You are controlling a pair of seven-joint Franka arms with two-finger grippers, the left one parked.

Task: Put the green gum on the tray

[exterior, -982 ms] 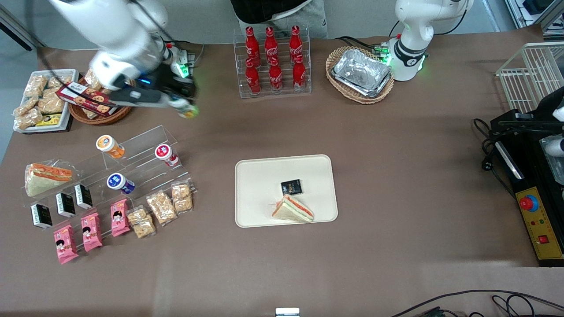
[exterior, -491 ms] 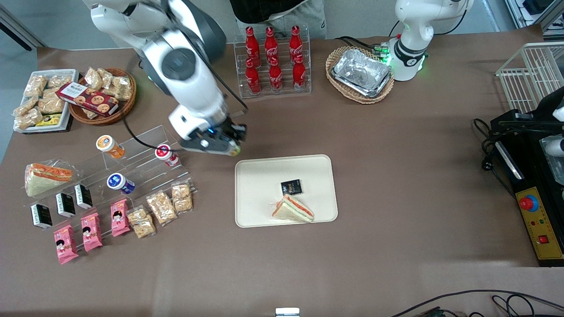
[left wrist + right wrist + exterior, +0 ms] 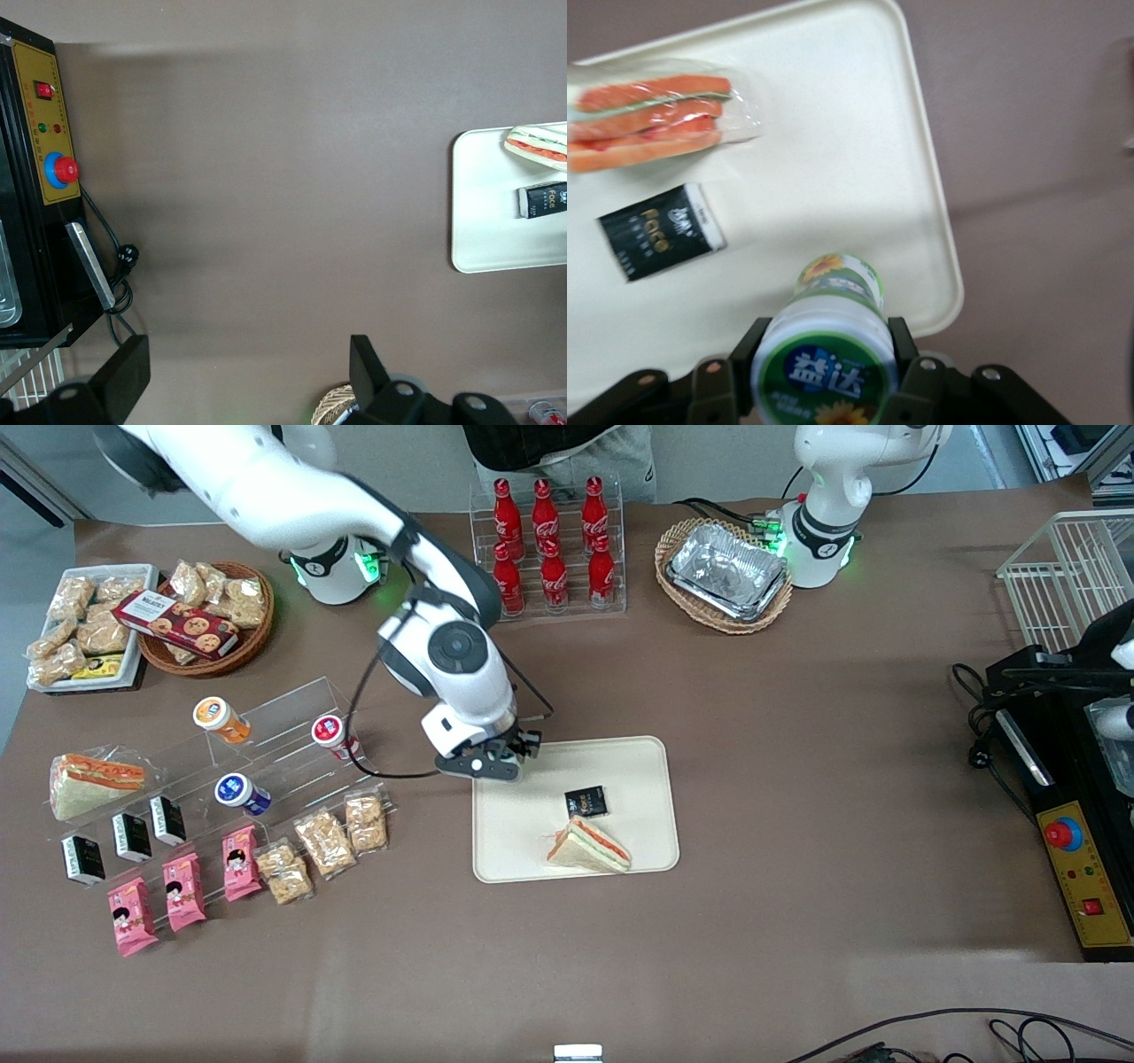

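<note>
In the front view the green gum was hidden under the right arm's wrist, so only the gripper [image 3: 496,766] showed over the corner of the tray [image 3: 638,757] nearest the bottle rack. In the right wrist view the green gum [image 3: 826,361] was cut off by the frame edge at its lid, the fingers [image 3: 904,372] pressed to its sides were cropped too, and the sandwich [image 3: 651,111] ran past the picture's edge. In the left wrist view the tray [image 3: 483,212], the sandwich [image 3: 540,146] and the black packet [image 3: 542,199] were all cut by the frame edge.
</note>
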